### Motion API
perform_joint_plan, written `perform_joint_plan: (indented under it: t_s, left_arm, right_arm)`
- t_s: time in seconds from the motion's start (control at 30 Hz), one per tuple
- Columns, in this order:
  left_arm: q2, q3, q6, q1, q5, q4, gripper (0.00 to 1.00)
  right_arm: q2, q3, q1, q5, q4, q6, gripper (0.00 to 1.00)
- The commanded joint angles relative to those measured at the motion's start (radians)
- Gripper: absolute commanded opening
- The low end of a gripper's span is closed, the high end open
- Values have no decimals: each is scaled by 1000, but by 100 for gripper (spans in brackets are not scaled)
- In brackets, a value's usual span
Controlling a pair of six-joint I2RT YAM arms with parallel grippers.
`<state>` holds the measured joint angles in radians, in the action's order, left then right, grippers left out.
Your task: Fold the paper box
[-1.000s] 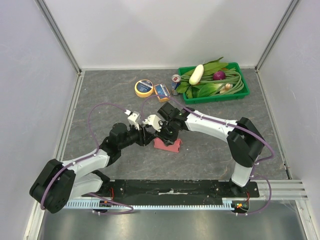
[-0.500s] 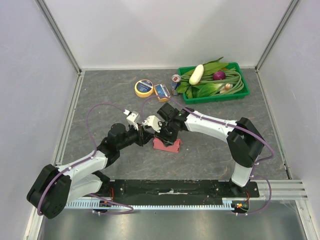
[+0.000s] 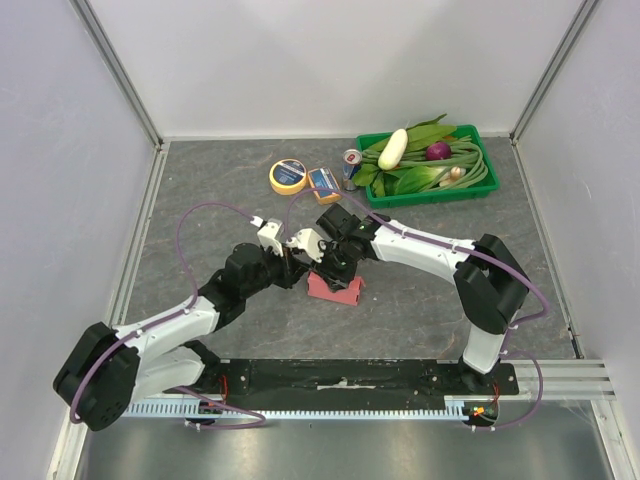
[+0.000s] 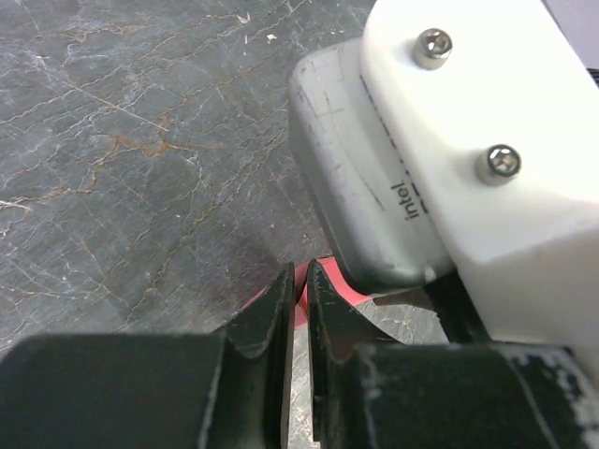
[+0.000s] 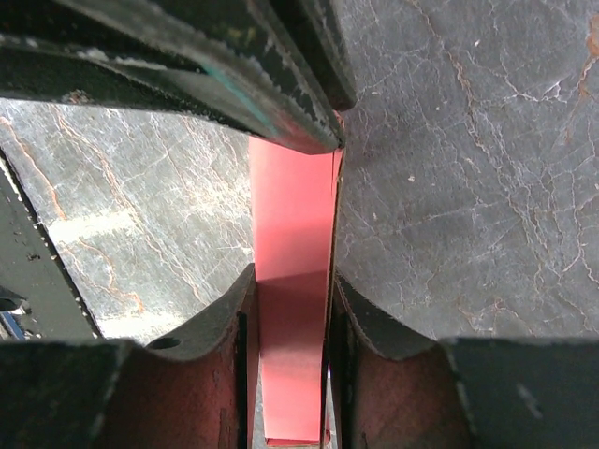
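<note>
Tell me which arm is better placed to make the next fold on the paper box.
Probably the left: the right gripper clasps the whole paper box from both sides and holds it steady. The left gripper seems to pinch an edge.

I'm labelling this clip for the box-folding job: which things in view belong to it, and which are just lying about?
Belongs to the job:
paper box
left end effector, at the box
right end effector, at the box

Just lying about, at the far side of the table:
yellow tape roll
small blue-and-orange box
can
green tray of vegetables
</note>
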<state>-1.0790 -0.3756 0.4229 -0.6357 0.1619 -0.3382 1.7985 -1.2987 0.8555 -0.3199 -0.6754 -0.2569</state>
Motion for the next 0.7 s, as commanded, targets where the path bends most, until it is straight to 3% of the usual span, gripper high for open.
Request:
perform_joint_plan:
  t_s: [0.0,0.13,0.5,0.67]
  left_arm:
    - [-9,-59,-29,-68,-33,-5,12]
    - [-13,-66,-10,-99,-61,1,2]
    - [14,15,227,-156,-243,-41,2]
    - [54,60,226,-194,-321,-71,2]
  right_arm:
    - [22,-7,22,-4,-12,2,24]
    - [27,-7,22,-5,-4,10,24]
    - [4,41,25,22,123,129,28]
    - [-25,96,34,73,209,185,31]
